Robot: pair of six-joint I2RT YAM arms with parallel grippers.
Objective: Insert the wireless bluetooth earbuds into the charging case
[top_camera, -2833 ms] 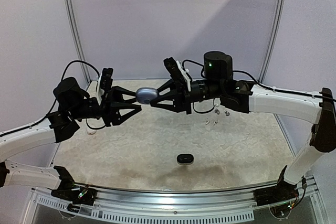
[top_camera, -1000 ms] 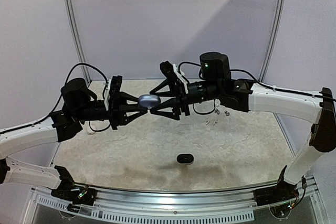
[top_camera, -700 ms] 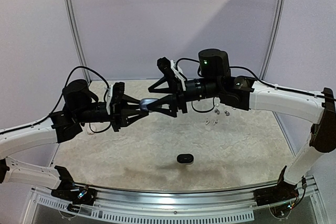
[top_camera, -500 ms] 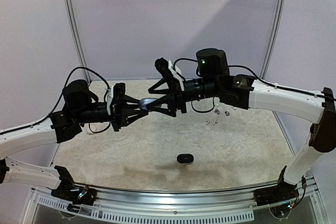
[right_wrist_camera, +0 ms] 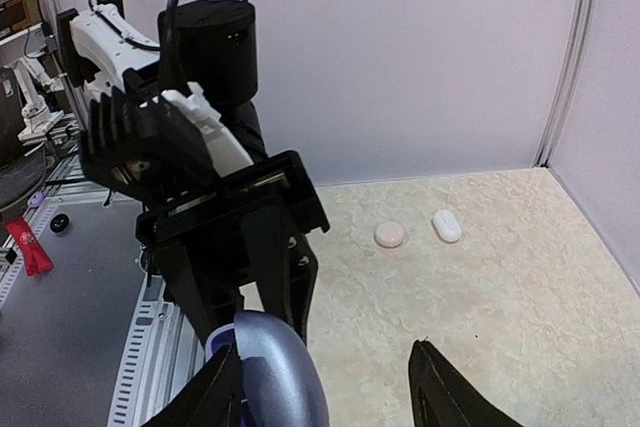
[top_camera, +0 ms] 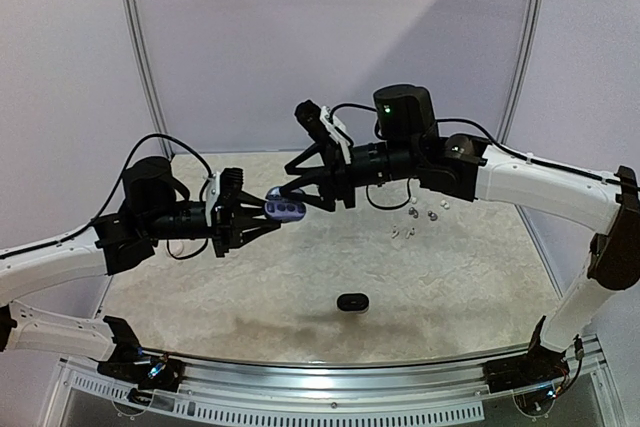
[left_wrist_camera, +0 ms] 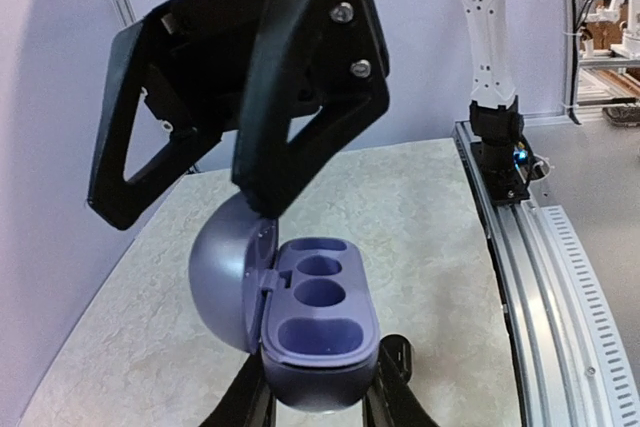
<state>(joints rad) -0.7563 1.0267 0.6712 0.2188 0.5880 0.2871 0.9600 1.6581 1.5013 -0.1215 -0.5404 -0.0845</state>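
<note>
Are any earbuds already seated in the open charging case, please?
No, in the left wrist view the charging case shows only empty recesses beside its swung-back lid.

Left arm (top_camera: 50, 265) and right arm (top_camera: 545, 187) raised above the desk (top_camera: 450, 277), reaching inward from the left and right edges, wrists near level, claws meeting mid-air. Left claw (top_camera: 266, 211) clamped on the open charging case (top_camera: 287, 209). Right claw (top_camera: 293, 194) spread wide, one finger against the lid.

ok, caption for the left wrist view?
Left fingers grip the open purple charging case, sockets empty; right fingers at its lid.
</note>
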